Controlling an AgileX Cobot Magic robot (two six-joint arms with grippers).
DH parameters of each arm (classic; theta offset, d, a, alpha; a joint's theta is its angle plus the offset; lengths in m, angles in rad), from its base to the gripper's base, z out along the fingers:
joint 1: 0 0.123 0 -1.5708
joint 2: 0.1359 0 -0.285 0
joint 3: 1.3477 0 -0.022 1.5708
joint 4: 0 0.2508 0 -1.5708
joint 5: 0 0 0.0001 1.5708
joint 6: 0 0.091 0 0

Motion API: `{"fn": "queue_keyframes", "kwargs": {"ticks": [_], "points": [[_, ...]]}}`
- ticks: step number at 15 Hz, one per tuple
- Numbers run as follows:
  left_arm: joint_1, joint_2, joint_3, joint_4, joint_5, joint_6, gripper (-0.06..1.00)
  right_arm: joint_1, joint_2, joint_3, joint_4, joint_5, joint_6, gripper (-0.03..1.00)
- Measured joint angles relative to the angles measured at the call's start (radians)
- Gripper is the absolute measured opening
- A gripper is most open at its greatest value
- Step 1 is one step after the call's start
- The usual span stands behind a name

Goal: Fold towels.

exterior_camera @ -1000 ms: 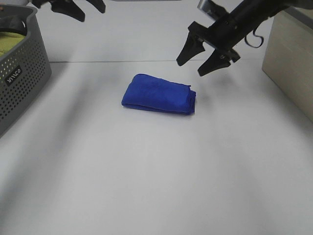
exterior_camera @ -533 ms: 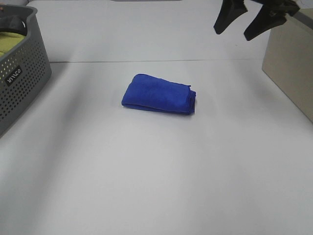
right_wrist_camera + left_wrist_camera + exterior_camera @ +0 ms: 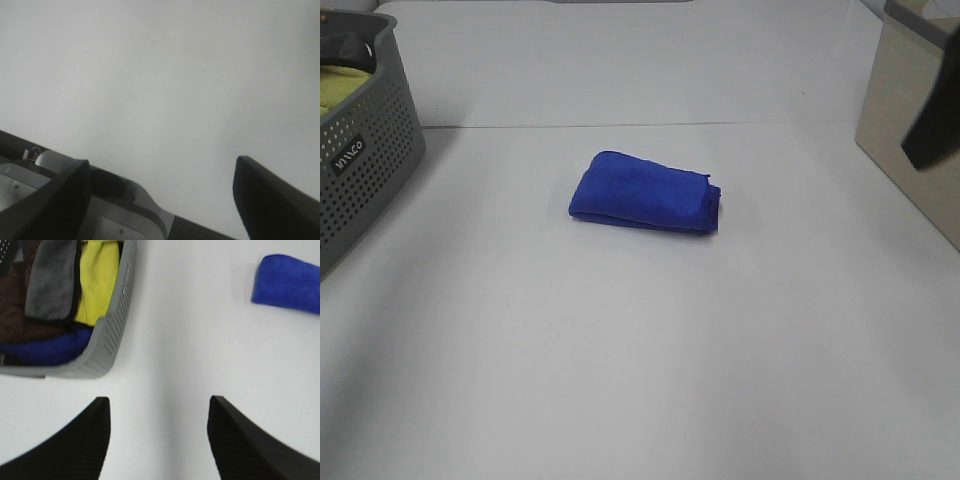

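The royal-blue towel (image 3: 645,192) lies folded into a small thick rectangle in the middle of the white table; it also shows in the left wrist view (image 3: 290,282). My left gripper (image 3: 159,440) is open and empty, high above the table between the basket and the towel; it is out of the exterior view. My right gripper (image 3: 160,200) is open and empty over bare table. In the exterior view only a dark blurred finger (image 3: 928,130) of it shows at the right edge, far from the towel.
A grey perforated basket (image 3: 365,150) stands at the far left; it holds a yellow-green cloth (image 3: 100,277), grey, brown and blue cloths. A beige box (image 3: 910,190) stands at the right edge. Part of a grey base (image 3: 115,220) shows in the right wrist view.
My right gripper has risen and swung away from beside the towel to the right edge. My left gripper has left the top of the exterior view. The towel has not moved.
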Motion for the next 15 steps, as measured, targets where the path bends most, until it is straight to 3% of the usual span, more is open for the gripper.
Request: {"fn": "queue_keyframes", "kwargs": {"ticks": [1, 2, 6, 9, 13, 15], "points": [[0.000, -0.221, 0.191, 0.000, 0.001, 0.027, 0.56, 0.000, -0.168, 0.199, -0.016, 0.000, 0.000, 0.76], [0.000, -0.336, 0.276, 0.000, 0.001, 0.045, 0.56, 0.000, -0.250, 0.300, -0.021, 0.001, 0.000, 0.76], [0.000, -0.670, 0.487, -0.008, 0.003, 0.080, 0.56, 0.000, -0.542, 0.559, -0.053, -0.009, -0.022, 0.76], [0.000, -0.852, 0.631, -0.064, 0.002, 0.129, 0.56, 0.000, -0.773, 0.640, -0.097, -0.049, -0.037, 0.76], [0.000, -0.886, 0.677, -0.188, -0.105, 0.220, 0.56, 0.000, -0.924, 0.664, -0.134, -0.094, -0.037, 0.76], [0.000, -0.885, 0.684, -0.207, -0.118, 0.233, 0.56, 0.000, -0.926, 0.664, -0.134, -0.102, -0.037, 0.76]]}}
